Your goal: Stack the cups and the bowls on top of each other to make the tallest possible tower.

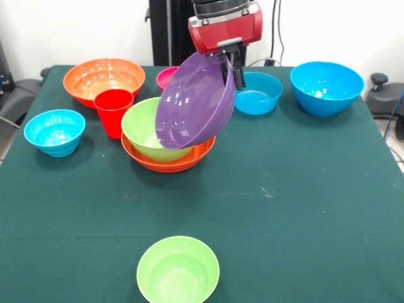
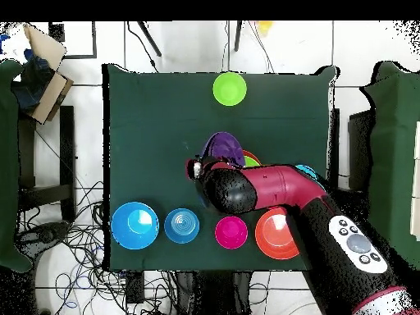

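Note:
My gripper (image 1: 231, 71) is shut on the rim of the wide purple bowl (image 1: 194, 101) and holds it tilted on edge, just above the tower (image 1: 167, 161). The tower is a green bowl (image 1: 142, 129) nested in a wide orange bowl. The red cup (image 1: 113, 111) stands just left of the tower. In the overhead view the purple bowl (image 2: 223, 149) shows past my arm (image 2: 262, 190), which hides the cup and most of the tower.
A second orange bowl (image 1: 104, 78) and a magenta bowl (image 1: 165, 76) stand at the back left. Blue bowls sit at the left (image 1: 55, 131), back middle (image 1: 259, 93) and back right (image 1: 327, 87). A second green bowl (image 1: 178, 270) sits at the front edge.

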You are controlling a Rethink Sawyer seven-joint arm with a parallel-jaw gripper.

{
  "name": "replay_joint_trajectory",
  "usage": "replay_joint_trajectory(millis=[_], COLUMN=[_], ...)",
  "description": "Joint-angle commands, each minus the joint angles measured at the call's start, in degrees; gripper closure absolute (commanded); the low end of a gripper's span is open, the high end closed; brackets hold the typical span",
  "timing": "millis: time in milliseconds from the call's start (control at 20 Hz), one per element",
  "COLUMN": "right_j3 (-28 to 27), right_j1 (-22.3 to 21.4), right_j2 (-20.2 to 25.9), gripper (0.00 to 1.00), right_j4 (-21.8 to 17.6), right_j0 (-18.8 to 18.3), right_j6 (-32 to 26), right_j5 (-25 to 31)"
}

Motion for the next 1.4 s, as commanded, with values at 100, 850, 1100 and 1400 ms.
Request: replay_joint_trajectory(millis=[100,850,1100,1400], right_j3=[0.81,7.78,8.75,9.59], right_j1=[3.69,-2.04,-2.33,-1.88], right_j2=[2.38,-0.89,-0.72,-0.51], gripper=[1.00,1.00,1.00,1.00], right_j4=[-6.23,-10.58,-11.46,-12.90], right_j0=[0.08,-1.22,-1.64,-2.88], right_j6=[-7.21,-3.23,-2.31,-2.03], right_j5=[1.88,-0.56,-1.27,-2.44])
